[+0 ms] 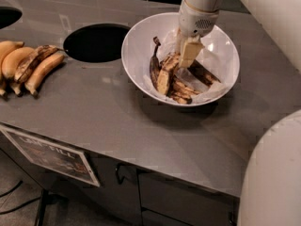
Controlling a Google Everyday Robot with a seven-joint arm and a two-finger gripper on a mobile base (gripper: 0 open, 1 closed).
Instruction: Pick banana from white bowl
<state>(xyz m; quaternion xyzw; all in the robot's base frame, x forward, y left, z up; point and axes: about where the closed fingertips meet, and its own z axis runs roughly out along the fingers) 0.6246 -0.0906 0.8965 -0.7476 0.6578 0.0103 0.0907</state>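
The white bowl (136,55), lined with crumpled white paper, stands on the grey counter right of centre. It holds several overripe bananas. The lightest one, the yellow-tan banana (164,76) blotched with brown-black, lies at the pile's left-centre with its upper end under the gripper. My gripper (185,55) reaches down from the top into the bowl, right at that upper end. It hides where it meets the fruit. Thinner, almost black bananas (203,74) lie to the right and along the left (154,65).
A bunch of orange-yellow bananas (28,65) lies at the counter's left edge. A round hole (96,42) opens in the counter left of the bowl, and another (7,15) at the far left. My white body (273,173) fills the lower right.
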